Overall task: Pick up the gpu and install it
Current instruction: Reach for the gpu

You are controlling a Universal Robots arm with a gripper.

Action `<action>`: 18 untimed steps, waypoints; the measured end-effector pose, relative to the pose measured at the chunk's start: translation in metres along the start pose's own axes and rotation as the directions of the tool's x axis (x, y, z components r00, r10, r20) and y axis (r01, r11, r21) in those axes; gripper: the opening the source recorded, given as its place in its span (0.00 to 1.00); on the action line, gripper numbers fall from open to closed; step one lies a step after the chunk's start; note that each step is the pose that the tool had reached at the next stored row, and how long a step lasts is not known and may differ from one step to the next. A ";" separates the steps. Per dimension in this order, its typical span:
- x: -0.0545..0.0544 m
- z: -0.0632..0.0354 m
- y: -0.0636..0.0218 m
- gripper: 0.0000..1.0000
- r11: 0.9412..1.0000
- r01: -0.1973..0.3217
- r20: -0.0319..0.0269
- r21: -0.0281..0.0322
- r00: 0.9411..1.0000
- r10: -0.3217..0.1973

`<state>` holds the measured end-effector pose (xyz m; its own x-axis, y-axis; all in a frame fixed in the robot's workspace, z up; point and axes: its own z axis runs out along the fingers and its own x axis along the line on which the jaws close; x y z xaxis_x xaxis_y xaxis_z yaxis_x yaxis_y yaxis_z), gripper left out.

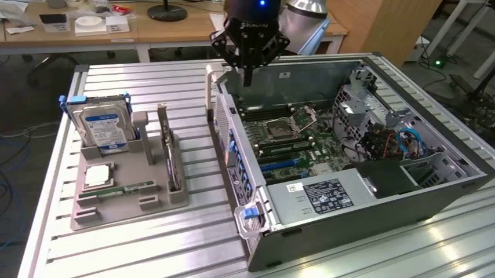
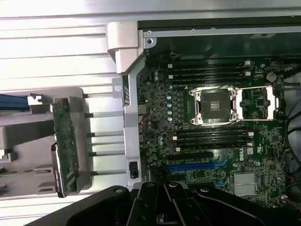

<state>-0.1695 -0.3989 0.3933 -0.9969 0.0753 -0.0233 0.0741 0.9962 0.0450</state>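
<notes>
**Gripper shut and empty over the case; gpu parked in the tray off to the side**

- Gripper (image 1: 247, 78): fingers closed together, nothing between them. It hangs above the far corner of the open computer case (image 1: 386, 217), over the wall that faces the tray.
- The gpu (image 1: 168, 153) stands on its long edge in a slot of the grey tray (image 1: 116, 211). It is untouched and not yet lifted.
- Key relation: the gpu lies to the exterior view's left of the gripper and nearer that camera, across the case wall, well apart and lower down.
- Long axis: runs near-to-far in the exterior view, roughly parallel to that case wall. In the wrist view the gpu (image 2: 66, 150) shows as a thin green strip seen from above, top edge up, with the gripper (image 2: 164, 188) off to one side over the motherboard (image 2: 155, 94).
- One arm only, so no choice of which is nearer.
- Surface: ribbed metal counter (image 1: 155, 87), with the tray lying flat on it.
- Room: a bare strip of counter separates tray and case on the card's case side. On the other side a grey tray post stands just beside the card, and the hard drive (image 1: 104, 128) stands upright beyond it. My judgement is that the top edge is free but that flank is tight.
- Inside the case, the motherboard lies open from above.
</notes>
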 end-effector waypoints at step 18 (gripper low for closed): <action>0.032 -0.0009 -0.0025 0.11 1.000 0.000 0.000 0.000 1.000 0.000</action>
<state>-0.2021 -0.3990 0.3933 -0.9969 0.0753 -0.0232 0.0742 0.9962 0.0450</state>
